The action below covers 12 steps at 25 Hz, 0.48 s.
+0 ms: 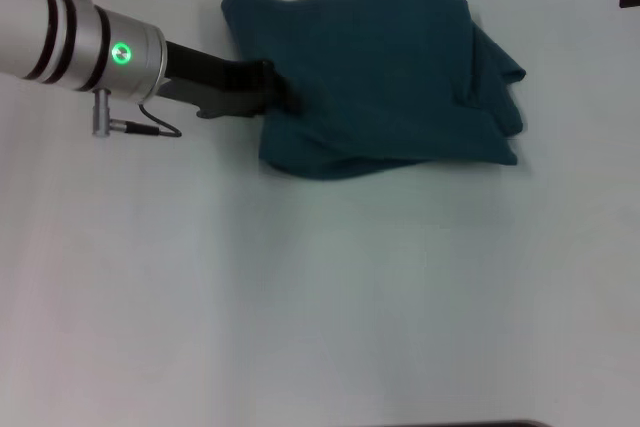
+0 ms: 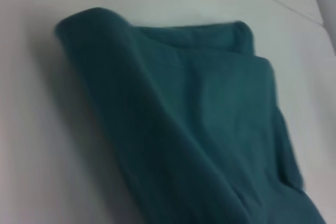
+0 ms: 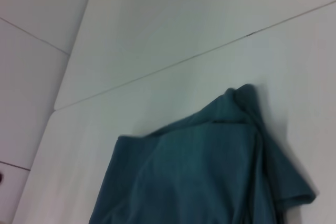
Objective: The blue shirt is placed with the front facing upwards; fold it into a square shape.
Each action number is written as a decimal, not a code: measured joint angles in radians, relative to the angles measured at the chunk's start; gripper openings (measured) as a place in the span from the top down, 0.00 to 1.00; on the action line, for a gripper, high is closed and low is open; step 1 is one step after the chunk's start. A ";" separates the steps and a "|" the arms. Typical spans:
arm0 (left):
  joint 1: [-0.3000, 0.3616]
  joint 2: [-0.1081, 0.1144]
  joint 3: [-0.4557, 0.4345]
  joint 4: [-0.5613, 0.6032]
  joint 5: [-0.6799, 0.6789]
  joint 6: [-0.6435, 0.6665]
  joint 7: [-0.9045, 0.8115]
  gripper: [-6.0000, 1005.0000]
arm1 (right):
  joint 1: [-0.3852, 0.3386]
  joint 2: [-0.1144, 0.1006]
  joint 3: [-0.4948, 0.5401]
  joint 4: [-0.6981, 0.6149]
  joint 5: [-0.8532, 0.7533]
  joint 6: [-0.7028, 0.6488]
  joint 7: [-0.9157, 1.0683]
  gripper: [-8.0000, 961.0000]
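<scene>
Head view: one blue shirt [image 1: 385, 77], already folded into a rough, lumpy block, lying on the far middle of the white surface [image 1: 320, 297]. No lettering showing, plain teal on top. Long axis runs left-right across the view; a sleeve or loose layer sticks out at its right edge. Left end effector [image 1: 268, 87] comes in low from the left and sits at the shirt's left edge, touching the fabric. Its tips are dark against dark cloth, so I cannot tell whether they are open or pinching the edge. So the shirt lies directly to the right of the left end effector, and the left arm is clearly the nearer one. Only a dark sliver at the right border might belong to the right arm; not sure.

Left wrist view: same shirt [image 2: 210, 129] fills the view at close range, a thick rolled fold edge nearest the camera, layers stacked behind it. No fingers visible.

Right wrist view: shirt [image 3: 210, 171] seen from well off, bare surface [image 3: 184, 24] with seam lines beyond it. Right end effector not visible, looks parked away from the work.

Count: one shirt, one arm engaged. Shape is roughly rectangular, not yet a tidy square in my estimate.
</scene>
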 joint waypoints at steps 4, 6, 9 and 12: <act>0.049 -0.016 0.000 -0.084 -0.023 0.125 0.010 0.84 | -0.002 0.000 0.006 0.000 0.000 -0.004 0.002 0.04; 0.074 -0.020 -0.001 -0.123 -0.026 0.186 0.010 0.84 | -0.002 0.000 0.009 0.000 0.000 -0.004 0.003 0.04; 0.118 -0.014 -0.003 -0.159 -0.027 0.276 0.008 0.85 | 0.000 0.000 0.009 0.000 0.000 -0.003 0.003 0.04; 0.154 0.007 -0.004 -0.161 -0.027 0.322 0.005 0.85 | 0.002 0.000 0.009 0.000 0.000 -0.002 0.004 0.04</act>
